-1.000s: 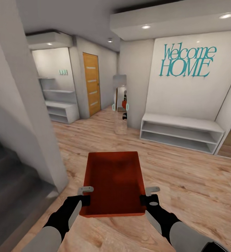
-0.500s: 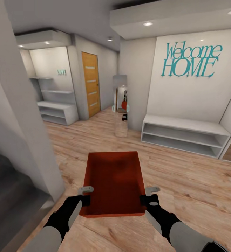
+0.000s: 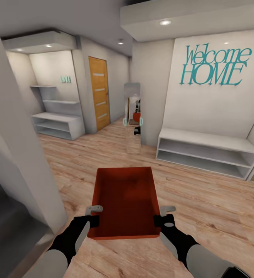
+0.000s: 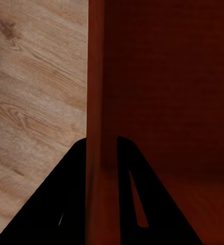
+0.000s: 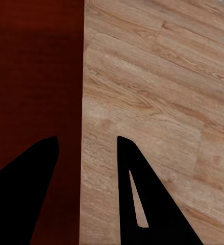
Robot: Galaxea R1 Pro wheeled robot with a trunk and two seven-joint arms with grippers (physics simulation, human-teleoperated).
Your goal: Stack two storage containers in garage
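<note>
The left gripper (image 3: 94, 214) and right gripper (image 3: 164, 215) each clamp a side wall of the red bin (image 3: 125, 200), held at 12 o'clock above the wood floor (image 3: 204, 200). Farther off: a white bench (image 3: 204, 148) at 2 o'clock, an orange door (image 3: 99, 92) at 11.

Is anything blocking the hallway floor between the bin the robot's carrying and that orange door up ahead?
Nothing visible does. Bare wood floor runs from the storage container to the orange door; the mirror stands right of that line.
</note>
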